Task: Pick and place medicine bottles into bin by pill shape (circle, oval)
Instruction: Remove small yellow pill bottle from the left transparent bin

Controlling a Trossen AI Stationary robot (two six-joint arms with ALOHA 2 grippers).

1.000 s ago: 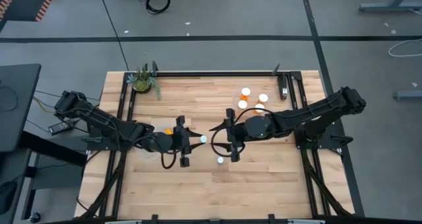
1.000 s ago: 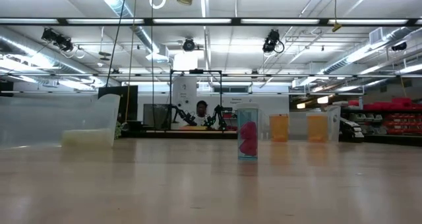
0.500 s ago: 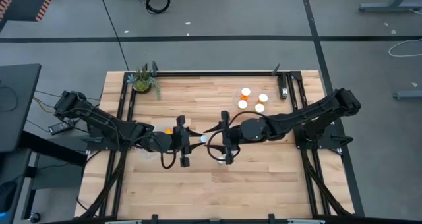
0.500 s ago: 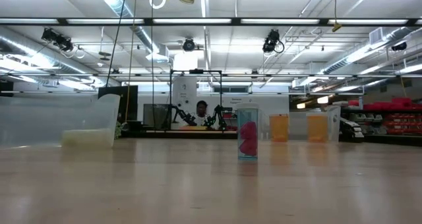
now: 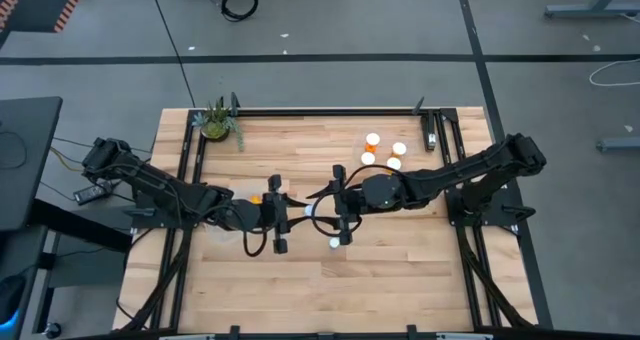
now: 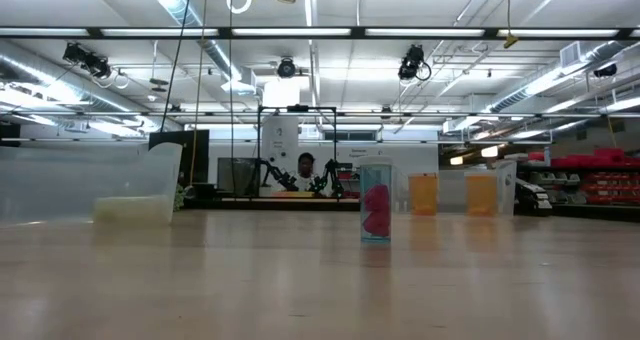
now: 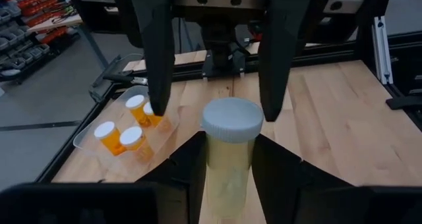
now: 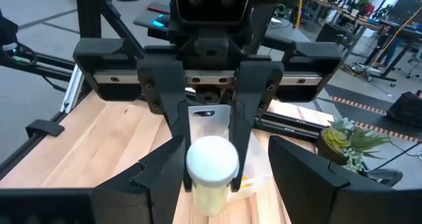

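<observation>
L jaws closed on body of white-capped bottle (image 7: pixel 229 159), held upright-looking in L wrist view, off the counter (image 5: pixel 400 270), roughly mid-counter between both arms. R jaws open, straddling that bottle's cap from opposite side; contact w/ cap: can't tell. Looks like a hand-over in progress, not a drop into a bin.

Risks, as judged:
- L letting go before R clamps → bottle falls, rolls.
- R closing on cap only, off-centre → bottle tips or twists out; smooth round cap, poor purchase.
- Both pulling at once → slip, or cap loosened.
- Loose white bottle (image 5: pixel 333 243) on counter just beside R jaws → could get knocked on descent.

Farther off: orange bottles (image 5: pixel 372 140), four together toward far R side, well apart from the hand-over. Potted plant (image 5: pixel 215 123) at far L corner.

View differences: wrist views alone give the grip and cap straddle; high view only a white dot between arms. L wrist view puts orange bottles in a clear tray (image 7: pixel 86 137), unreadable from above. Low view: no arm, no hand-over; a clear container w/ pink contents (image 6: pixel 375 215), two orange bottles, a large clear bin and a person (image 6: pixel 305 166) far back.
</observation>
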